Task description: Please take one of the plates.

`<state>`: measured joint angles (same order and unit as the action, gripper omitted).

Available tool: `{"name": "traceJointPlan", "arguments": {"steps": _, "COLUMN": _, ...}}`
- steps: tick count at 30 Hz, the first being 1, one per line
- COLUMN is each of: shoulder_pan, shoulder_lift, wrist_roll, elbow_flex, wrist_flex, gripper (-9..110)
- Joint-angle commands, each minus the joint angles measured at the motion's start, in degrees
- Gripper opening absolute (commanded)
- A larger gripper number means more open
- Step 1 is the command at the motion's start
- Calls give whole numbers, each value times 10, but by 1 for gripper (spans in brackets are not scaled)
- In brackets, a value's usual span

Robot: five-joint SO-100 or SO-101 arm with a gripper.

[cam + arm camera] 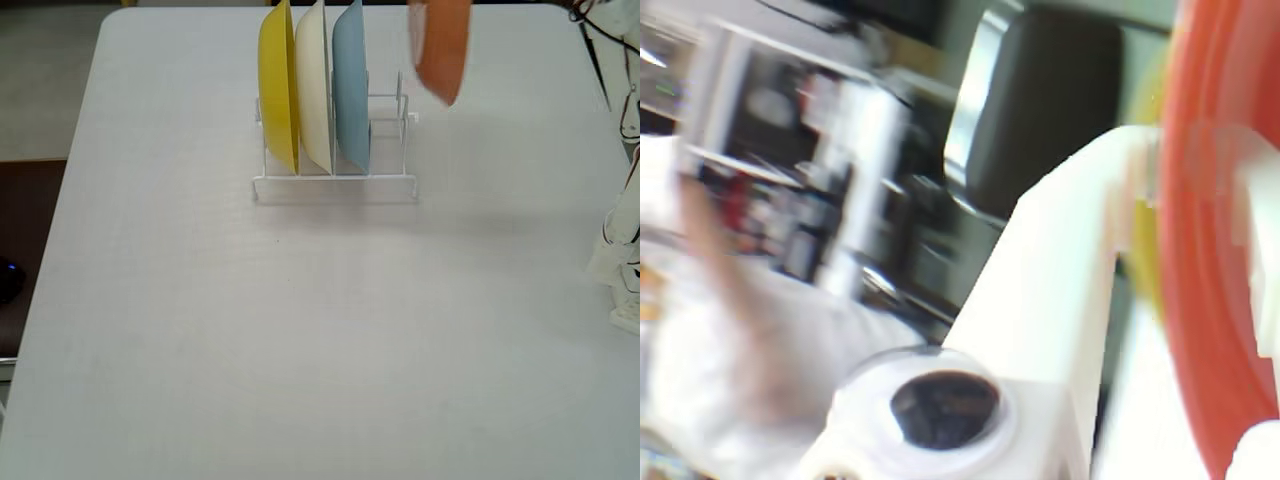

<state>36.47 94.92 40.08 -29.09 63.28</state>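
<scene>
The orange plate (441,52) hangs in the air on edge, blurred, up and to the right of the white wire rack (335,182). In the wrist view its orange rim (1200,300) fills the right side. My white gripper (1200,190) is shut on the plate's rim, with one finger (1110,200) to the left of the rim and the other to its right. In the fixed view the gripper itself is mostly cut off by the top edge.
The rack holds a yellow plate (279,85), a cream plate (314,85) and a light blue plate (351,88), all upright; its right slot stands empty. The arm's base (622,255) is at the right table edge. The wrist view is blurred.
</scene>
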Motion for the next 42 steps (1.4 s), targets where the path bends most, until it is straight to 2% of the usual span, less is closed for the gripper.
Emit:
{"name": "traceJointPlan", "arguments": {"steps": 1, "shoulder_pan": -12, "shoulder_lift": 79, "wrist_roll": -6, "elbow_flex": 47, "wrist_flex": -11, "gripper": 0}}
{"name": "traceJointPlan", "arguments": {"steps": 8, "shoulder_pan": -72, "shoulder_lift": 120, "wrist_roll": -69, "elbow_flex": 47, "wrist_flex": 9, "gripper": 0}}
{"name": "traceJointPlan", "arguments": {"steps": 21, "shoulder_pan": -303, "shoulder_lift": 158, "wrist_roll": -199, "elbow_flex": 44, "wrist_flex": -14, "gripper": -1}}
{"name": "traceJointPlan", "arguments": {"steps": 30, "shoulder_pan": -432, "shoulder_lift": 189, "wrist_roll": -326, "elbow_flex": -26, "wrist_flex": -69, "gripper": -1}}
{"name": "traceJointPlan", "arguments": {"steps": 36, "shoulder_pan": -523, "shoulder_lift": 190, "wrist_roll": -330, "elbow_flex": -71, "wrist_flex": -165, "gripper": -1}}
{"name": "traceJointPlan", "arguments": {"steps": 42, "shoulder_pan": -551, "shoulder_lift": 166, "wrist_roll": -317, "elbow_flex": -93, "wrist_flex": -254, "gripper": -1}}
